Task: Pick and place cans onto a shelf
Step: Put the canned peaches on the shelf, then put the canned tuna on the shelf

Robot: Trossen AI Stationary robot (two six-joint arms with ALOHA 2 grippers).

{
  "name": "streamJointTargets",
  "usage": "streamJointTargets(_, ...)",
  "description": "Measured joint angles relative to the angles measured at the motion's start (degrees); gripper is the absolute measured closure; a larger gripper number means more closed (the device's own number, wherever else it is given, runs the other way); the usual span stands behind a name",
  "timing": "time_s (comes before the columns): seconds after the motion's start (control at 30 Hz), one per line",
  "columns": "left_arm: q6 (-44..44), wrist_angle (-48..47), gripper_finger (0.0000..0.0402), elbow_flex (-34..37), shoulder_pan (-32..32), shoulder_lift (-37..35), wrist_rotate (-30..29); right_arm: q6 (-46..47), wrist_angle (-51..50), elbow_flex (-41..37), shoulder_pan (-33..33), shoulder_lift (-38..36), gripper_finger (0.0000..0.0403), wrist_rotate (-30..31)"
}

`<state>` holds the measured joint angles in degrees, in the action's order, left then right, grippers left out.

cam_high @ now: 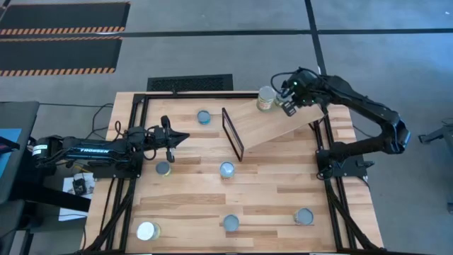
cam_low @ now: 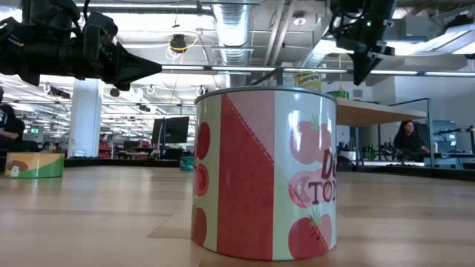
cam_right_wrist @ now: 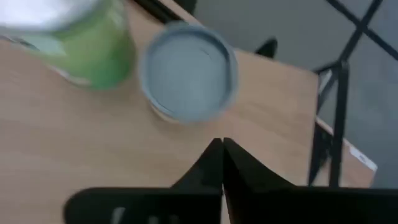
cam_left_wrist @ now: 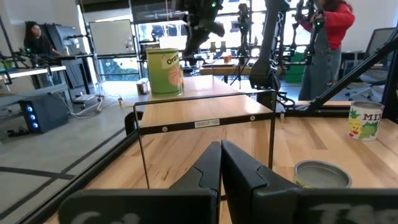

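Overhead, we start at the left side, where the left gripper (cam_high: 180,138) hangs over the tabletop (cam_high: 269,191) with its fingers pressed together and nothing between them; its wrist camera shows the two dark tips meeting. Just beside it a grey-topped can (cam_high: 163,168) stands on the wood, and a white-topped can (cam_high: 146,231) sits at the near left corner. Moving right, we see one can (cam_high: 204,117) near the far edge, another (cam_high: 226,169) in the middle, and a third (cam_high: 231,223) close to the front. The thin black frame (cam_high: 233,133) marks the left end of the shelf (cam_high: 279,122), which sits level above the tabletop. Near the shelf's far edge a green-labelled can (cam_high: 265,98) stands upright, and a second tin may sit just beside it, though from above the arm hides that spot. The right gripper (cam_high: 289,106) hovers there, its fingers shut and empty, apart from the can. Farthest right, one more can (cam_high: 304,216) rests near the front edge.
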<state>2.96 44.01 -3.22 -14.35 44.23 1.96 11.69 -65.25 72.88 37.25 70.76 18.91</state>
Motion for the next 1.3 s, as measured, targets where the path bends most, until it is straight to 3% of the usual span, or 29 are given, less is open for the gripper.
streamJointTargets(0.27, 0.0, 0.0, 0.0401, -0.02, 0.02, -0.02, 0.28, -2.12, 1.77, -0.11, 3.44, 3.23, 0.0396, -2.05)
streamJointTargets(0.83, 0.26, 0.0, 0.0401, -0.02, 0.02, 0.0, 0.28, -3.77, 3.18, -0.09, 3.16, 4.41, 0.0393, -3.14)
streamJointTargets(1.03, 0.27, -2.03, 0.0401, -0.07, 0.01, 0.0, 0.88, -4.05, 3.04, -1.45, -2.99, -2.95, 0.0399, -2.01)
streamJointTargets(1.3, -1.76, -4.97, 0.0401, -0.07, 0.0, 0.02, 1.93, -1.21, 22.42, -21.18, -18.72, -21.61, 0.0399, -2.5)
